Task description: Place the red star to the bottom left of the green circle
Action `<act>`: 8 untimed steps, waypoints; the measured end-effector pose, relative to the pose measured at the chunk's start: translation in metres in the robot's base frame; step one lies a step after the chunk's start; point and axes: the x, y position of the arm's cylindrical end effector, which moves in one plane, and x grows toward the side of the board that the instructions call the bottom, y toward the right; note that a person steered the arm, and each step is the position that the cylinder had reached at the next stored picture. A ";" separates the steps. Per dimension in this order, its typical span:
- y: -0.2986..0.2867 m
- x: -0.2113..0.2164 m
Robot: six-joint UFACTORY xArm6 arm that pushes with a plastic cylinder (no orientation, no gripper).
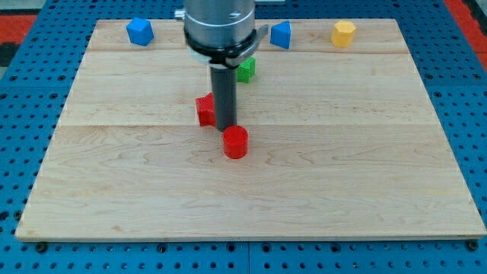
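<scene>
The red star [205,109] lies near the middle of the wooden board, partly hidden behind my rod. My tip [226,128] rests on the board right against the star's right side. A red cylinder [235,142] stands just below and right of the tip. A green block [245,70], partly hidden by the arm, sits above the tip toward the view's top; its shape is hard to make out.
A blue block [140,32] sits at the top left, another blue block [281,35] at the top centre-right, and a yellow block [343,33] at the top right. The wooden board [365,152] lies on a blue pegboard surface.
</scene>
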 end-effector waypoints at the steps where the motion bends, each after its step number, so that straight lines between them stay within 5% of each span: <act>1: -0.031 0.006; 5: 0.044 0.033; 6: -0.015 0.050; 8: -0.115 0.011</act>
